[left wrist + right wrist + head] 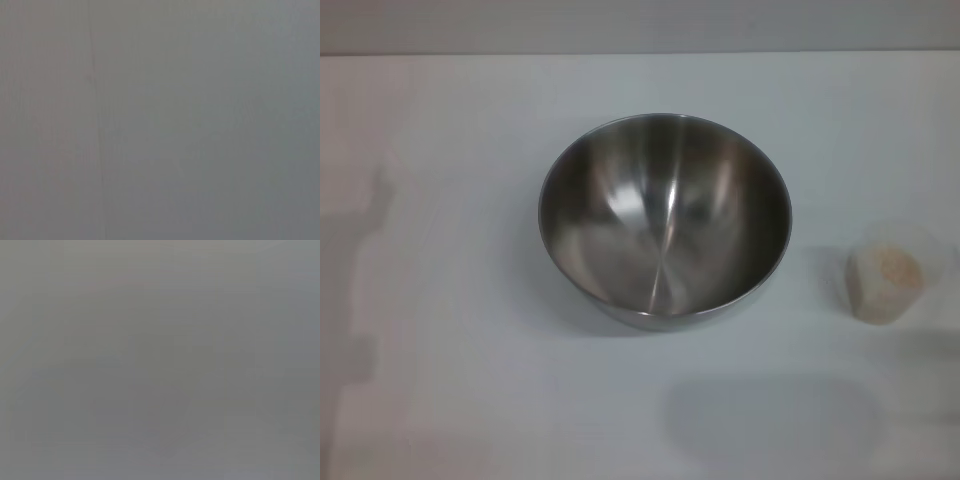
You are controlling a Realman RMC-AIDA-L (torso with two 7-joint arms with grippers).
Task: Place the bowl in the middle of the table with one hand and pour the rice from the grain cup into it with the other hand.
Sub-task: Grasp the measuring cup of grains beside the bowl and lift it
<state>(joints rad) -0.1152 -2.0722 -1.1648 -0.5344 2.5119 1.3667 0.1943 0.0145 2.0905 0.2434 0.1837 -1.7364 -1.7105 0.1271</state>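
We see the bowl (665,220) sitting upright and empty near the middle of the table (440,400), and the cup (888,272) standing well apart from it on the robot's right side, close to the edge of the head view, with the rice (890,268) filling it partway. Neither claw shows anywhere: the head view has no arm in it, only soft shadows on the white surface, and both wrist views give us nothing but flat grey, so we cannot tell how far either claw is open, though neither has hold of anything. As we judge it, the bowl looks already about centred, so the real risk lies in the cup. It is small, clear and light, and a claw closing off-centre could nudge it over and scatter grains across the table before it is ever lifted. Squeezing thin plastic too hard could buckle the wall and push rice out over the rim. Because the cup is see-through against a white surface, its edges are hard to judge, which makes a missed or glancing grasp more likely. When pouring, tipping too early or too far from the bowl would drop grains short of the rim. The bowl's rounded base could also rock or slide if an arm bumps it.
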